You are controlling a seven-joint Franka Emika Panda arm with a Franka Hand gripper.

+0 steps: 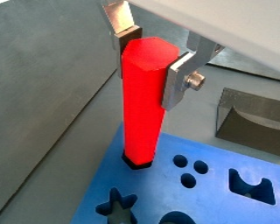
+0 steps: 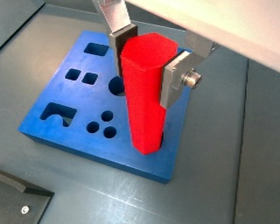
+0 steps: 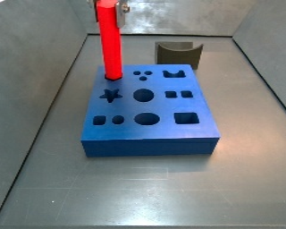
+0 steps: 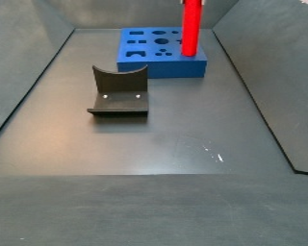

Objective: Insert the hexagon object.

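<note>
The hexagon object, a long bright red peg (image 1: 143,96), stands upright in both wrist views (image 2: 145,105). My gripper (image 1: 150,54) is shut on its upper end, one silver finger on each side (image 2: 149,57). The peg's lower end meets the top of the blue block (image 1: 213,197) at a dark hole near one corner; how deep it sits cannot be told. In both side views the peg (image 3: 111,45) rises from the block's (image 3: 152,112) edge row of holes (image 4: 192,29). The gripper (image 3: 107,4) is at the peg's top, mostly cut off.
The blue block (image 4: 150,48) has several shaped holes, among them a star (image 3: 110,95) and circles. The dark fixture (image 4: 118,94) stands on the grey floor apart from the block and also shows in a side view (image 3: 175,52). Grey walls enclose the floor.
</note>
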